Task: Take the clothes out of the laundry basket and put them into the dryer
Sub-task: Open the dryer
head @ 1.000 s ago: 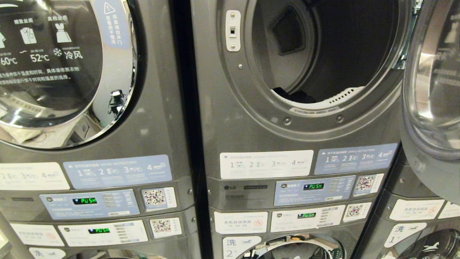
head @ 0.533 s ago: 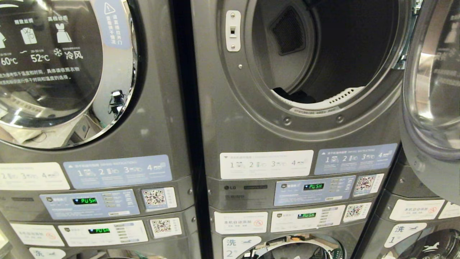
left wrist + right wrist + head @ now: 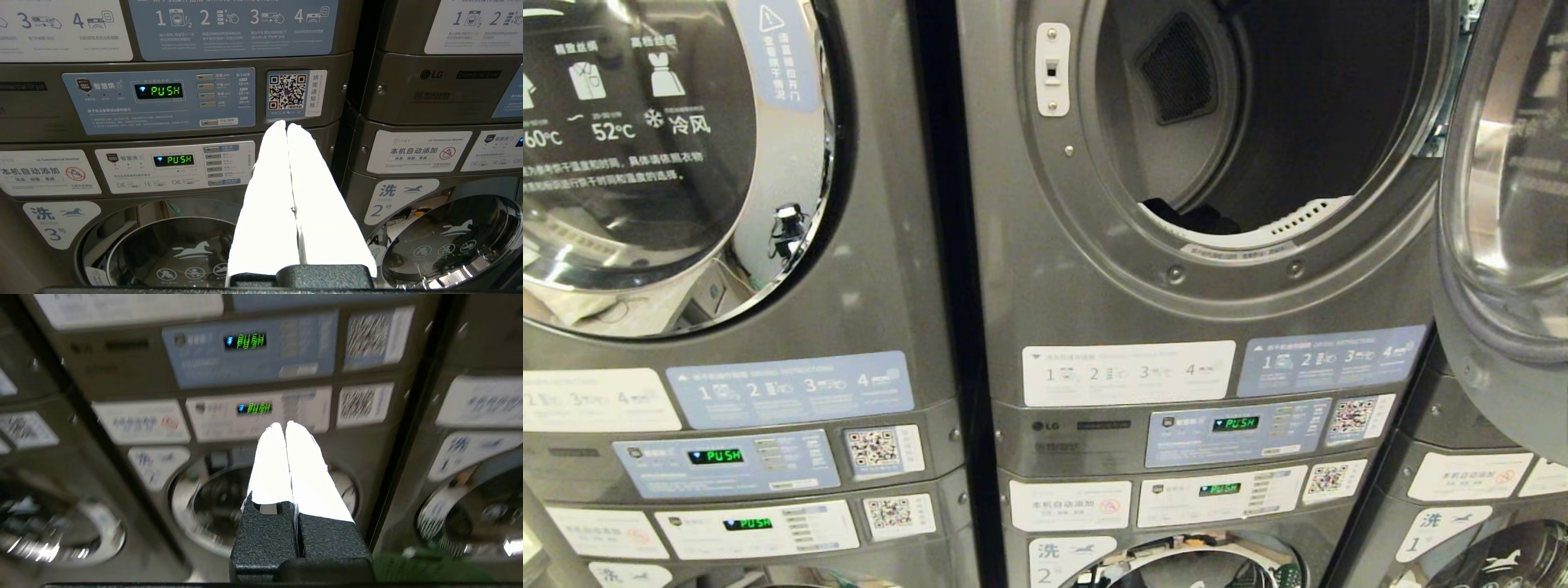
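The middle dryer (image 3: 1094, 269) stands with its round mouth open and its door (image 3: 1503, 204) swung out to the right. Dark clothes (image 3: 1188, 217) lie at the bottom of the drum, just behind the white lint grille. Neither arm shows in the head view. My left gripper (image 3: 284, 125) is shut and empty, pointing at the control panels of the left stack. My right gripper (image 3: 283, 425) is shut and empty too, facing the panels below the open dryer. A strip of green, perhaps the laundry basket (image 3: 429, 571), shows at the edge of the right wrist view.
A closed dryer with a glass door (image 3: 670, 163) stands to the left. Control panels with green PUSH displays (image 3: 1235, 423) run below both machines. Washer doors (image 3: 449, 245) sit under them. Another stack (image 3: 1462, 490) stands at the right behind the open door.
None in the head view: the dryer, its door and the dark clothes stay as they were.
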Controlling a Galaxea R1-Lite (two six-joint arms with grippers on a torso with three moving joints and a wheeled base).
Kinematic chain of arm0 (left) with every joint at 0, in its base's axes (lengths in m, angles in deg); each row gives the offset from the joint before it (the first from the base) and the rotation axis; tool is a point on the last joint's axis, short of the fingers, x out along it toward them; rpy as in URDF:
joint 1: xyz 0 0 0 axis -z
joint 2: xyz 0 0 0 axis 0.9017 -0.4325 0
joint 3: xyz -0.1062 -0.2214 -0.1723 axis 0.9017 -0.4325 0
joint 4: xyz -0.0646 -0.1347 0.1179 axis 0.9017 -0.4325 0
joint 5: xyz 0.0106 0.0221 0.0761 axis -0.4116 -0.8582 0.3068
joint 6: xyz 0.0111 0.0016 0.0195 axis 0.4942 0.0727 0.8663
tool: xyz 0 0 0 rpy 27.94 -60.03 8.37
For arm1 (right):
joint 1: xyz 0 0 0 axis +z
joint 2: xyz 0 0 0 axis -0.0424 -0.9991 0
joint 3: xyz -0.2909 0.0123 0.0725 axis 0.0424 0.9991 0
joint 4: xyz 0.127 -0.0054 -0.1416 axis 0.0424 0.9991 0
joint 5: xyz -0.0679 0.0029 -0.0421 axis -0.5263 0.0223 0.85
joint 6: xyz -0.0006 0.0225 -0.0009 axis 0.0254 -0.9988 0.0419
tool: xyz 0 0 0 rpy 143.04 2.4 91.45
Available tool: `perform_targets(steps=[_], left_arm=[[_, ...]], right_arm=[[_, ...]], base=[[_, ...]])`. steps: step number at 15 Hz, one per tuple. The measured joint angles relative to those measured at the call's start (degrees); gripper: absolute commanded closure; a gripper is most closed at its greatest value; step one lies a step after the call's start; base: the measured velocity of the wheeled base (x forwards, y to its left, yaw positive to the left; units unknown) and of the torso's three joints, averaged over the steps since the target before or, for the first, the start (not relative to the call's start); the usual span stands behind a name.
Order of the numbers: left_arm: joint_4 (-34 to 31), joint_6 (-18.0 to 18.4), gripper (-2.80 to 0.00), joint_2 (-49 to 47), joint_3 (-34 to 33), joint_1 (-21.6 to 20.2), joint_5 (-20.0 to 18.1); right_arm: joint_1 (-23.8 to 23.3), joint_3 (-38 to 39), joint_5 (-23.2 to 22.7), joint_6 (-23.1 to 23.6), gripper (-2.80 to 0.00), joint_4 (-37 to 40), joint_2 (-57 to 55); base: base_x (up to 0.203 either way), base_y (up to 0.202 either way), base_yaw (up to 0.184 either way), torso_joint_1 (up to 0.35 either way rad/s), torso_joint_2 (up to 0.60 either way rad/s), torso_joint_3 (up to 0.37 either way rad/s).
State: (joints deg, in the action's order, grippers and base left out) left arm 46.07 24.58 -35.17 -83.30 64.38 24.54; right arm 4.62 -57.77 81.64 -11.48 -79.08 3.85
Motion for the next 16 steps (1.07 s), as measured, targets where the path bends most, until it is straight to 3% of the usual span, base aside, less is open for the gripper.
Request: perform_targets(steps=[1, 4, 5, 8, 11, 16], left_arm=[[-0.02, 0.02, 0.0, 0.0, 0.0, 0.0, 0.0], [-0.02, 0.0, 0.0, 0.0, 0.0, 0.0, 0.0], [-0.02, 0.0, 0.0, 0.0, 0.0, 0.0, 0.0], [-0.02, 0.02, 0.0, 0.0, 0.0, 0.0, 0.0], [-0.02, 0.0, 0.0, 0.0, 0.0, 0.0, 0.0], [-0.02, 0.0, 0.0, 0.0, 0.0, 0.0, 0.0]], right_arm=[[-0.96, 0.1, 0.43, 1.62, 0.0, -0.15, 3.12], [-2.44, -0.01, 2.14, 12.69, 0.0, 2.85, 7.91], [-2.61, -0.24, 2.22, 14.06, 0.0, 4.01, 8.39], [-2.66, -0.43, 0.71, 13.28, 0.0, 4.52, 9.32], [-2.63, 0.12, 3.24, 7.8, 0.0, 2.52, 9.92], [-2.71, 0.28, 3.89, 6.25, 0.0, 2.07, 10.06]], base=[[0.0, 0.0, 0.0, 0.0, 0.0, 0.0], [0.0, 0.0, 0.0, 0.0, 0.0, 0.0], [0.0, 0.0, 0.0, 0.0, 0.0, 0.0], [0.0, 0.0, 0.0, 0.0, 0.0, 0.0], [0.0, 0.0, 0.0, 0.0, 0.0, 0.0], [0.0, 0.0, 0.0, 0.0, 0.0, 0.0]])
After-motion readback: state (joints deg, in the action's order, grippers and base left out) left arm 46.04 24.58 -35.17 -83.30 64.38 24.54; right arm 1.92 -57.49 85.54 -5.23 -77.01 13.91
